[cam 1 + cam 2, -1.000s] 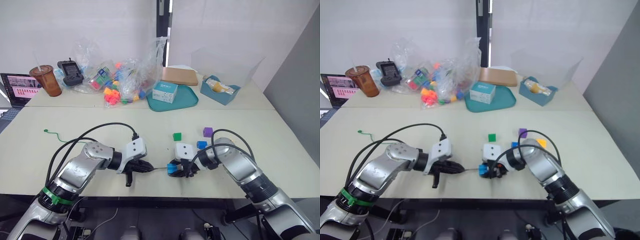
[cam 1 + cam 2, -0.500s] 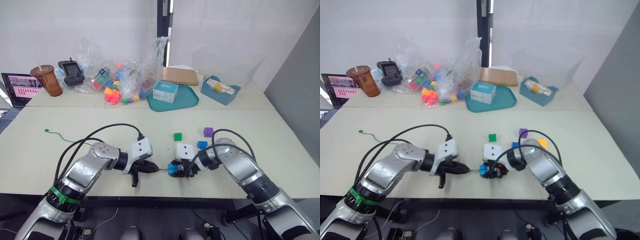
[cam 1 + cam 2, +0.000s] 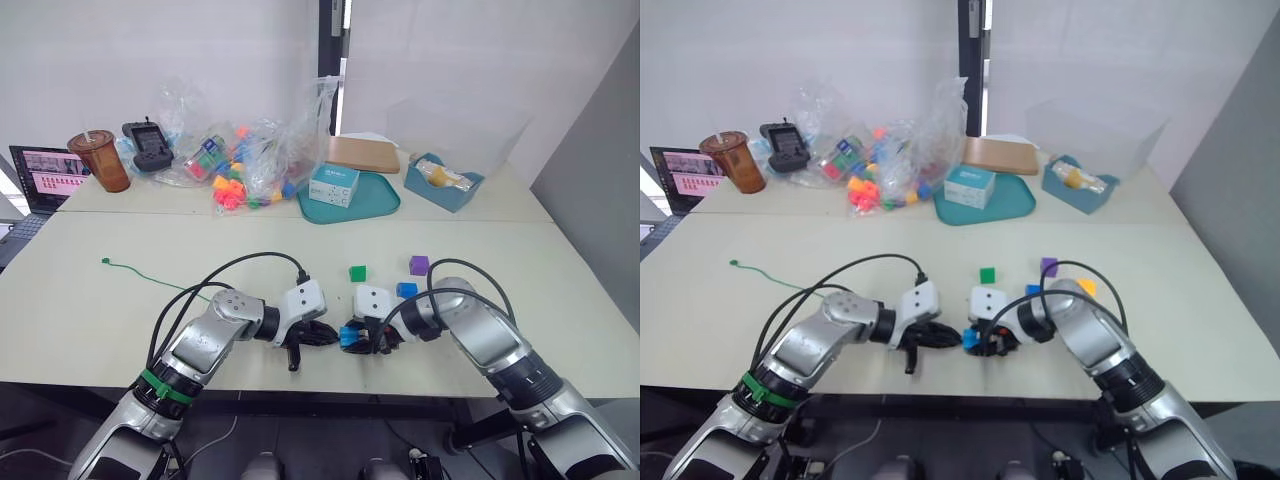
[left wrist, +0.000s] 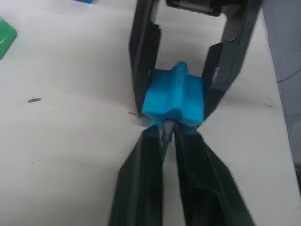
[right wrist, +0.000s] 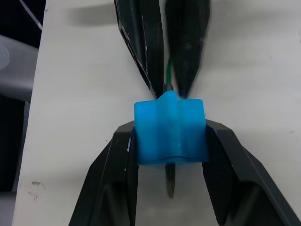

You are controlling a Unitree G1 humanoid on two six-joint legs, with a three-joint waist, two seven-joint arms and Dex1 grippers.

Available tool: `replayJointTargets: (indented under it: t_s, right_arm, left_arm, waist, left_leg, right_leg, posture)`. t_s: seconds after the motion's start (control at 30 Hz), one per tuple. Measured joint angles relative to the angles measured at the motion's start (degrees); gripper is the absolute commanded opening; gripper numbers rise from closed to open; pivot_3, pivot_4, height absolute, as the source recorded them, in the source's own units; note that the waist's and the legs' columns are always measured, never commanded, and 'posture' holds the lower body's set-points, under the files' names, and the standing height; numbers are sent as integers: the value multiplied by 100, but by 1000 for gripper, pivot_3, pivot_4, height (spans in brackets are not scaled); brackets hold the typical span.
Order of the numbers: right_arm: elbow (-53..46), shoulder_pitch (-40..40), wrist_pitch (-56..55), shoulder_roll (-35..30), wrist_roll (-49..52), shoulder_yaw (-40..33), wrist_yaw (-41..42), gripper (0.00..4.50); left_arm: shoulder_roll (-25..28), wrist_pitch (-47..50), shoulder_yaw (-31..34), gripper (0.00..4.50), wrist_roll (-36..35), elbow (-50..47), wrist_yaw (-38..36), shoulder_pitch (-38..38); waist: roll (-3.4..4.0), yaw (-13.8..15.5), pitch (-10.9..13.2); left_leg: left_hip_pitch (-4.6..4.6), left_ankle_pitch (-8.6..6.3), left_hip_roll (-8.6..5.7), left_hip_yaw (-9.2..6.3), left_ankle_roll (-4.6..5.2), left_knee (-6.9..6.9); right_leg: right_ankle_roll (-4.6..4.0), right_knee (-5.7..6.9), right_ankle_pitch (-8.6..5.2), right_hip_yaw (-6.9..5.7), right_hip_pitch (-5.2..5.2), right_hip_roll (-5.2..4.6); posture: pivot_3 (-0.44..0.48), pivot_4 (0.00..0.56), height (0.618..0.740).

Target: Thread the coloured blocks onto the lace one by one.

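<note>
My right gripper [image 3: 354,338] is shut on the light blue block [image 4: 174,96], held low over the table near its front edge. My left gripper [image 3: 322,335] is shut on the lace [image 5: 168,75] just behind its tip, with its fingertips against the block. The dark tip [image 5: 170,181] pokes out of the block's far side, between the right fingers [image 5: 218,150]. The green cord trails left to its knot [image 3: 104,262]. The green block [image 3: 357,272], purple block [image 3: 419,265] and dark blue block [image 3: 405,290] lie just behind the right gripper. An orange-yellow block [image 3: 1085,286] lies beside the right forearm.
At the back stand a bag of toy jumble [image 3: 245,170], a teal tray [image 3: 380,205] with a small box, a blue bin [image 3: 445,180], a brown cup [image 3: 100,160] and a laptop [image 3: 40,175]. Black cables [image 3: 240,265] loop over the left arm.
My left gripper has moved right with the lace until it meets the light blue block, closing the earlier gap. The right gripper has stayed put with the block.
</note>
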Motion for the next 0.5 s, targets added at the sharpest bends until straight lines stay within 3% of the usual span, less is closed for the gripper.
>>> replayJointTargets:
  t_s: [0.17,0.37,0.5]
  right_arm:
    - [-16,10,-13,20,0,14,-32,1371]
    - [-6,-1,-18,50,0,31,-35,1371]
    - [-4,-3,-18,52,-2,34,-33,1371]
  left_arm:
    - [416,-244,193,3250,-128,-218,-357,36]
    - [1037,-453,433,3250,-245,-344,-701,426]
    - [1084,-746,429,3250,-165,-175,-691,557]
  waist:
    - [0,-61,0]
    - [1,-78,0]
    - [0,-33,0]
  left_leg:
    - [0,0,6,0,0,-9]
    - [1,0,9,1,0,-14]
    - [0,0,9,3,0,-12]
  right_leg:
    - [-1,-2,0,2,-6,6]
    - [-1,-4,-1,3,-8,7]
    - [-1,-5,-1,3,-8,6]
  posture:
    - [0,150,740]
    - [0,150,740]
    - [0,150,740]
